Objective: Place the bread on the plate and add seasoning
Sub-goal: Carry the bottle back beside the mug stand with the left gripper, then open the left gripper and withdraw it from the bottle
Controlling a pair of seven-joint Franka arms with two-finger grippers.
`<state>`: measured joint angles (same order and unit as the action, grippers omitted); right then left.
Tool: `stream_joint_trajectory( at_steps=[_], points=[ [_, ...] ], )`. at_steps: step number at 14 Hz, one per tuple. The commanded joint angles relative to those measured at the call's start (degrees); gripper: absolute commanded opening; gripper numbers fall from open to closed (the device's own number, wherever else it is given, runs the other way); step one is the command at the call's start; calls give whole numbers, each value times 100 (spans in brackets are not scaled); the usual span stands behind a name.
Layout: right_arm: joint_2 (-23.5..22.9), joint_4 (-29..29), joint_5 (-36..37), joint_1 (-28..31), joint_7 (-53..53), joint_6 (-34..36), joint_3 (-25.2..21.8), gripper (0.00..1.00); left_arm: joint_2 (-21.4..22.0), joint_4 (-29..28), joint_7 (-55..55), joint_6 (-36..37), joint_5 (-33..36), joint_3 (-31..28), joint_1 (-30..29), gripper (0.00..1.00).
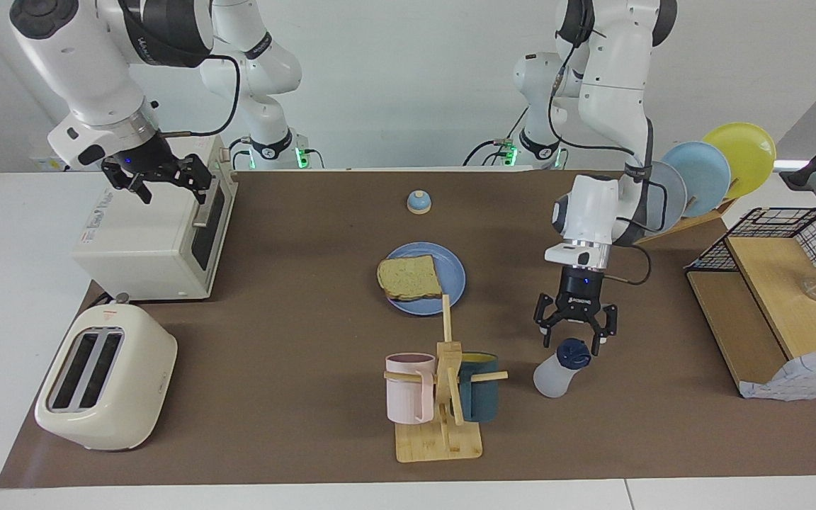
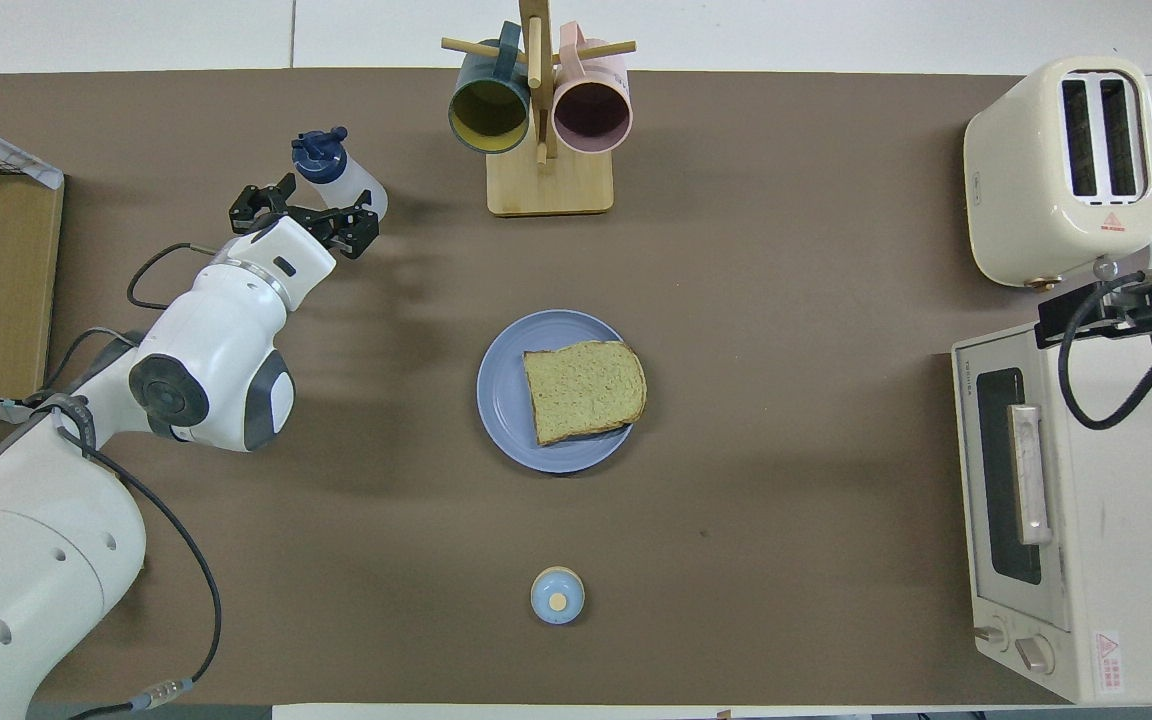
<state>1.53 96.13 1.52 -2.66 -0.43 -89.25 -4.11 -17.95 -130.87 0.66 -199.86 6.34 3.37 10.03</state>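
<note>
Nearest the robots on the brown worktop (image 1: 295,340) sits a small blue bell (image 1: 418,202). At the right arm's end, the right claw (image 1: 156,185) waits, spread and empty, over the top of the white toaster oven (image 1: 146,237). Toward the left arm's end, coloured plates stand upright in a wooden rack (image 1: 705,173).

Farther out, in the middle of the worktop, lies the plate (image 1: 450,273), light blue and flat, with the bread (image 1: 410,277) on it; the slice overhangs the rim on the side toward the right arm's end.

Farther still, toward the left arm's end, the left claw (image 1: 576,333) hangs in the air with its fingers spread wide and nothing between them. The seasoning (image 1: 557,372) stands on the worktop just in front of it, upright, its navy cap (image 1: 574,352) just beyond the fingertips and clear of them. In the overhead view the claw (image 2: 302,212) covers the bottle's near side while the cap (image 2: 319,157) shows above it.

Beside the seasoning, toward the middle, a wooden mug tree (image 1: 443,397) carries a pink mug (image 1: 409,387) and a dark teal mug (image 1: 479,386). A cream toaster (image 1: 105,377) stands at the right arm's end, farther out than the toaster oven.
</note>
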Motion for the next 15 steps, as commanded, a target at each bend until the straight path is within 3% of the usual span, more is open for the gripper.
stream_joint_trajectory(
  at_steps=[1,3,5,9,12,15],
  points=[
    [84,64,-29,63,-159,22,25,100,1423,-1089,100,1057,-19,-12,472,100],
    [84,64,-29,63,-159,22,25,100,2056,-785,792,2803,-19,-3,998,100],
    [84,64,-29,63,-159,22,25,100,2444,-136,1181,4315,-19,32,1133,100],
    [84,64,-29,63,-159,22,25,100,2437,2148,1130,7718,-19,24,1107,100],
    [84,64,-29,63,-159,22,25,100,2498,2863,517,9065,-116,-99,731,100],
    [84,64,-29,63,-159,22,25,100,2516,3356,-886,10245,-343,-100,-182,100]
  ],
)
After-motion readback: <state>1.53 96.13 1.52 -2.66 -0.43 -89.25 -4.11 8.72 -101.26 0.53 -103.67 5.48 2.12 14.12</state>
